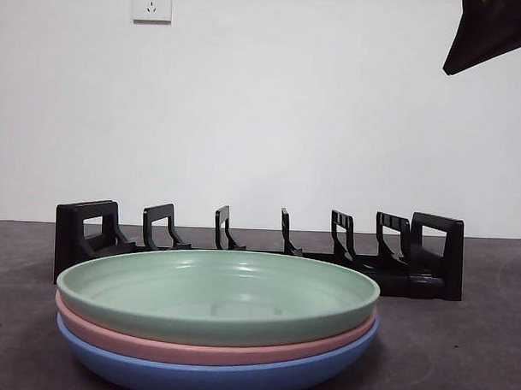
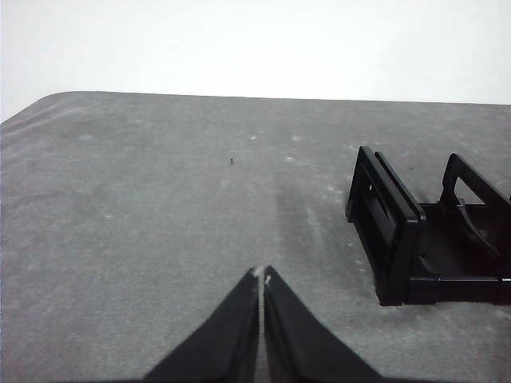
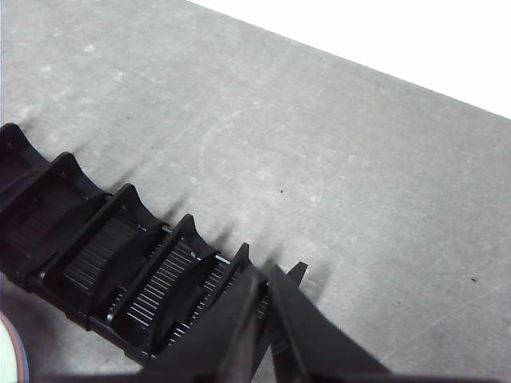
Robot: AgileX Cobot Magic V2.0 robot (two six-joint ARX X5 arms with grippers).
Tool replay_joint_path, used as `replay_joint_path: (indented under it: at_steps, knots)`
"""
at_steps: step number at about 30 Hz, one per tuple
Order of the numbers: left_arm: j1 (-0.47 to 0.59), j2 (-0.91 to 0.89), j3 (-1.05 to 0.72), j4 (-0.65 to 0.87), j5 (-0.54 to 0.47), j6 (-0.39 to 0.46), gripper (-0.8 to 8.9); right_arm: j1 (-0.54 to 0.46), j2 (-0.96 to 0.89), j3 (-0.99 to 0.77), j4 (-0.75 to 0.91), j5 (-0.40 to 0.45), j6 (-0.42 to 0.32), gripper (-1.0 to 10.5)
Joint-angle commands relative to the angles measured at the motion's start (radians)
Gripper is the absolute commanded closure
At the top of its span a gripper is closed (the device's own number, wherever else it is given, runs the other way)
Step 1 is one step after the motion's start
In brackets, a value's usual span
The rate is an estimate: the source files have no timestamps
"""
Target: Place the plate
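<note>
- Task item: we see a shallow round pale-green plastic plate on top of a stack of three, nested on a pink plate, which sits on a blue plate. The stack rests on the dark grey desk, just in front of the black slotted plastic dish rack.
- Rack slots all look empty in the front view.
- Handling, our judgement: the green plate looks light, stiff and smooth, likely slippery on the glazed-looking rim. It is nested tightly, so lifting it may drag the pink one.
- Grip point, our guess: pinch the raised rim at an exposed side edge, one jaw inside the lip and one outside. The centre offers nothing to hold.
- Left end effector: jaws pressed together, holding nothing, hovering over bare desk with one end of the rack off to the side.
- Right end effector: jaws nearly pressed together, a thin gap only, nothing pinched. It hangs above the rack dividers, and a sliver of the plate stack shows at the frame corner.
- A dark arm tip shows at the top corner of the front view. It is the right arm.
- Nothing gripped yet; the plate is untouched.
</note>
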Motion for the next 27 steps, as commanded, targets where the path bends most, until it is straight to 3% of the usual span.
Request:
replay_joint_path:
  at_steps: [1, 4, 9, 12, 14, 20, 24, 27]
  knots:
    - [0.002, -0.001, -0.019, 0.011, 0.003, -0.009, 8.06, 0.006, 0.003, 0.010, 0.012, 0.000, 0.010, 9.3]
    - [0.002, -0.001, -0.019, 0.011, 0.004, -0.009, 8.06, 0.009, -0.019, 0.010, 0.012, 0.003, 0.010, 9.3]
    - [0.002, -0.001, -0.019, 0.011, 0.004, -0.009, 8.06, 0.010, -0.071, 0.009, 0.008, 0.013, -0.053, 9.3]
    - [0.002, -0.001, -0.019, 0.010, 0.003, -0.009, 8.06, 0.009, -0.133, -0.038, 0.010, 0.098, -0.047, 9.3]
    - [0.002, -0.001, -0.019, 0.010, 0.004, -0.009, 8.06, 0.002, -0.217, -0.156, 0.089, 0.156, -0.041, 9.3]
    - [0.002, -0.001, -0.019, 0.011, 0.003, -0.009, 8.06, -0.026, -0.641, -0.658, 0.378, 0.161, 0.063, 9.3]
    - [0.002, -0.001, -0.019, 0.010, 0.004, -0.009, 8.06, -0.059, -0.969, -0.882, 0.368, 0.169, 0.101, 9.3]
    - [0.002, -0.001, -0.019, 0.011, 0.004, -0.009, 8.06, -0.087, -1.112, -0.954, 0.296, 0.202, 0.117, 9.3]
